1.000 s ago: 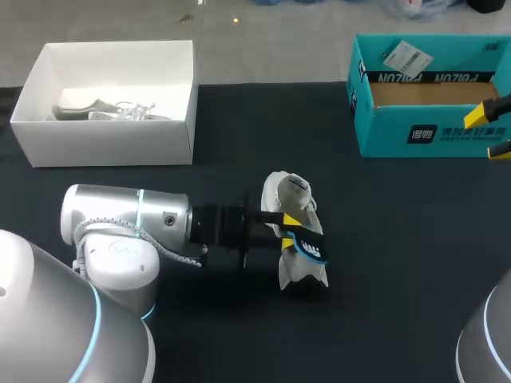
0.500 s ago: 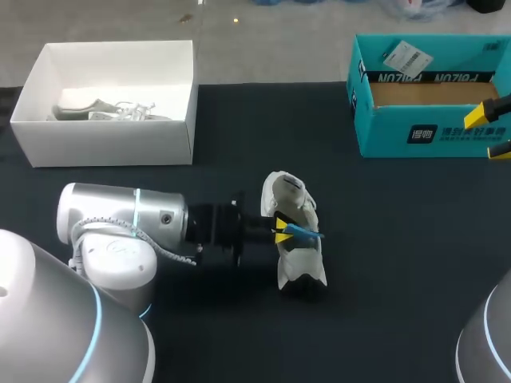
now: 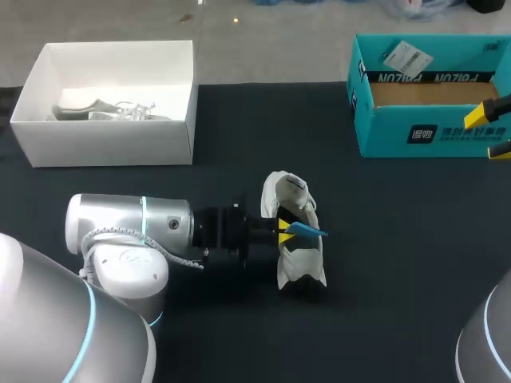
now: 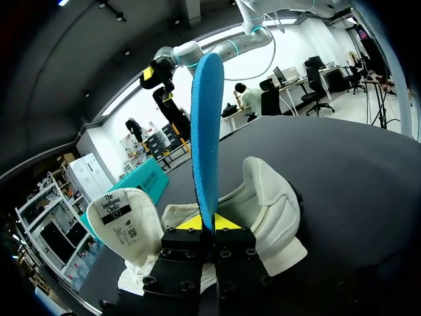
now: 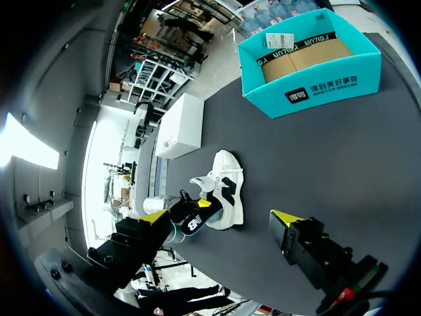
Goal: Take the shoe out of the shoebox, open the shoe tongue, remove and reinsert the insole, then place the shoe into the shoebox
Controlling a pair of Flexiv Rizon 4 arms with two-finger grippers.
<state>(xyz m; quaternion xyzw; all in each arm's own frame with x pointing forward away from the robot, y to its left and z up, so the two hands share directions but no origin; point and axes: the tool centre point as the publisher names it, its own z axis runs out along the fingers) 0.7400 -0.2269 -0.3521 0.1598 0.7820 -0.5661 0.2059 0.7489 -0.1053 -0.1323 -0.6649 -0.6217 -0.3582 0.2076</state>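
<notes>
The left gripper (image 3: 281,231), at the centre of the head view, is clamped on the thin edge of the blue insole (image 3: 306,230). In the left wrist view the insole rises edge-on from between the two yellow tips. The white shoe (image 3: 300,267) rests on the dark table (image 3: 399,279) just beyond the fingers, its tongue folded back and its opening facing the gripper.

The insole looks largely clear of the shoe, so the step in hand appears to be its removal or return; which one cannot be told. Either way the pinch should be released and retaken, and the insole should be turned flat and lined up with the shoe's length before its toe end goes in under the tongue. Nothing pins the shoe, so a hard push could slide or tip it.

The right gripper (image 3: 493,132) hangs at the right edge, fingers apart and empty, over the teal shoebox (image 3: 435,137) at upper right. A white box (image 3: 112,144) sits at upper left.
</notes>
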